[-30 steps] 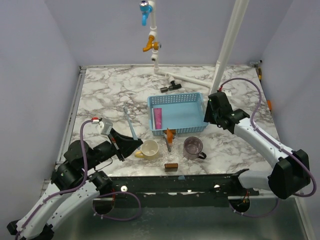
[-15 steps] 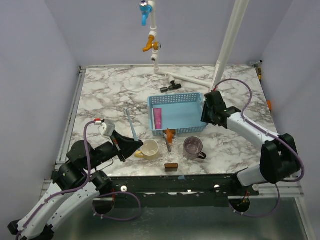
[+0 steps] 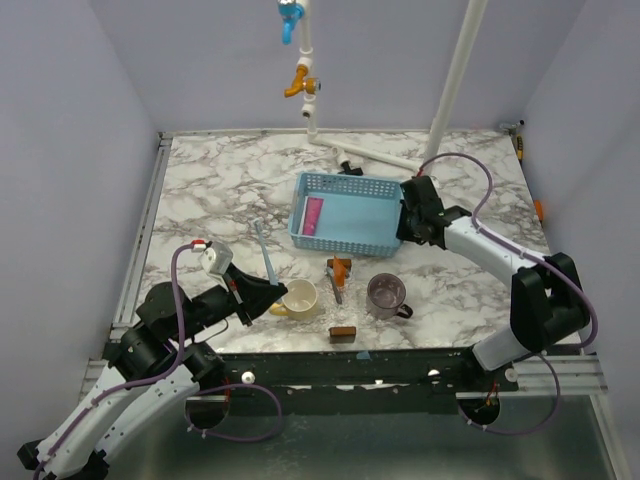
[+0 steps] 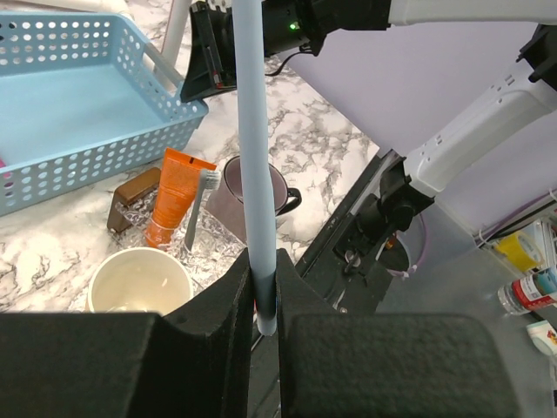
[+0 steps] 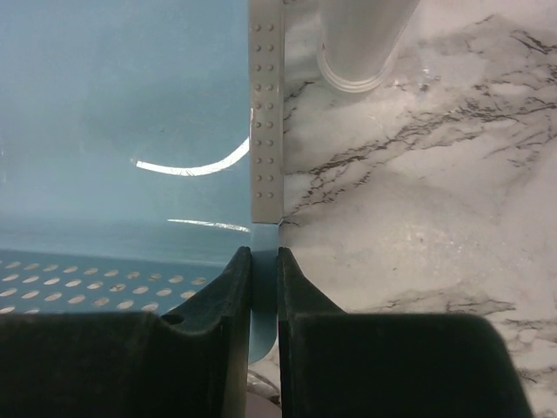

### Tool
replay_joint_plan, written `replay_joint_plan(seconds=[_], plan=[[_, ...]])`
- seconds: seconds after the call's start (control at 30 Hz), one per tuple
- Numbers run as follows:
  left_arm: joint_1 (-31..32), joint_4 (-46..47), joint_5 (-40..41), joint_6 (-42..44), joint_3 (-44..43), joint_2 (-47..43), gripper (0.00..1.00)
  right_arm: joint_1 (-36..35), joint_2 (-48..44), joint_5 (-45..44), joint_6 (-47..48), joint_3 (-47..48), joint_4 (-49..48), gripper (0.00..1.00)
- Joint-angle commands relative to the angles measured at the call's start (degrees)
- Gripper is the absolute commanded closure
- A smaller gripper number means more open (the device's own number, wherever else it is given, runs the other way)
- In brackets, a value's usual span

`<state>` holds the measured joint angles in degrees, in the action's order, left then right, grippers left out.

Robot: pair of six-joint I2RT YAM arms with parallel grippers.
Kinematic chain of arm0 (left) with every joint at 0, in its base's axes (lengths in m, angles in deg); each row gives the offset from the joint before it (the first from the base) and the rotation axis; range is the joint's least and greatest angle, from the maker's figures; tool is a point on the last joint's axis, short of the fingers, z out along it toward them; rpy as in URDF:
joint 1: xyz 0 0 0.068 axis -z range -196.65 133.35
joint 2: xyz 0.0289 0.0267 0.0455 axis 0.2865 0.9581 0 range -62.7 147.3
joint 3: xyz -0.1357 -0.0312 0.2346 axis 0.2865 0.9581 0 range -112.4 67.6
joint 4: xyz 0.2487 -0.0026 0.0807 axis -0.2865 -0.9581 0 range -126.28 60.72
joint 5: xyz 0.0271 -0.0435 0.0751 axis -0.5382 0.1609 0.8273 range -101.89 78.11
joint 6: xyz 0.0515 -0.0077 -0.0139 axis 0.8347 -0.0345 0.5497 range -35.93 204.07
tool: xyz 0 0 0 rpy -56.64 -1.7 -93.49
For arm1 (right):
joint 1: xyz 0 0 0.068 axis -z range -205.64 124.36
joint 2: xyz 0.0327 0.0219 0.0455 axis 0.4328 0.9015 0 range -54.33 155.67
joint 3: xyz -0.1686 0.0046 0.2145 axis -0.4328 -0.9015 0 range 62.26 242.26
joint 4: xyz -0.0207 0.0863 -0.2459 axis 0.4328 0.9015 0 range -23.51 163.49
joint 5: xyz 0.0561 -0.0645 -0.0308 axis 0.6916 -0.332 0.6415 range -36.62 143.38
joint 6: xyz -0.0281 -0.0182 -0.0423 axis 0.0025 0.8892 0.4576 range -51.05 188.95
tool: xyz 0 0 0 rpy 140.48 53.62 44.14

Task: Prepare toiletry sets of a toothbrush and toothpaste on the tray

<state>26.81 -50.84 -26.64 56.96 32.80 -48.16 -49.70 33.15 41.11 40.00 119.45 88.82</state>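
Tray (image 3: 360, 216) shifted back-left; toothbrush (image 4: 253, 174) top cropped, left wrist view.

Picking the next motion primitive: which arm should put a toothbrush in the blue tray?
Left. The left hand grips the toothbrush upright; the right hand is clamped on the tray wall, shifting it back-left.

The toothbrush (image 4: 258, 174) runs off the left wrist view's top edge — its head is cut off. The basket (image 5: 265, 131) overflows the right wrist view's left and top edges, and the pink thing (image 3: 314, 214) inside it is out of view there.
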Motion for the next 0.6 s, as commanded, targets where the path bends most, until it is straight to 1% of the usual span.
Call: replay_joint_plan(seconds=[0.0,0.17,0.4,0.43,0.5,0.57], plan=[[-0.40,0.60,-1.14,0.04,-0.28,-0.36,1.00,1.07,4.62,6.74,0.83,4.07,-5.65,0.92],[-0.40,1.04,-1.42,0.04,-0.40,-0.13,1.00,0.80,7.24,9.79,2.82,5.62,-7.39,0.93],[-0.40,1.35,-1.50,-0.22,-0.53,0.46,1.00,0.51,7.97,9.26,2.02,5.92,-8.68,0.92],[-0.40,1.39,-1.46,-0.22,-0.56,0.52,1.00,0.50,8.09,9.44,1.89,5.96,-8.64,0.91],[-0.40,1.54,-1.53,-0.39,-0.53,0.65,1.00,0.44,7.91,9.40,1.88,6.00,-8.53,0.82],[-0.40,1.93,-1.52,-0.65,-0.50,0.81,1.00,0.45,7.08,8.79,2.18,5.83,-8.44,0.78]])
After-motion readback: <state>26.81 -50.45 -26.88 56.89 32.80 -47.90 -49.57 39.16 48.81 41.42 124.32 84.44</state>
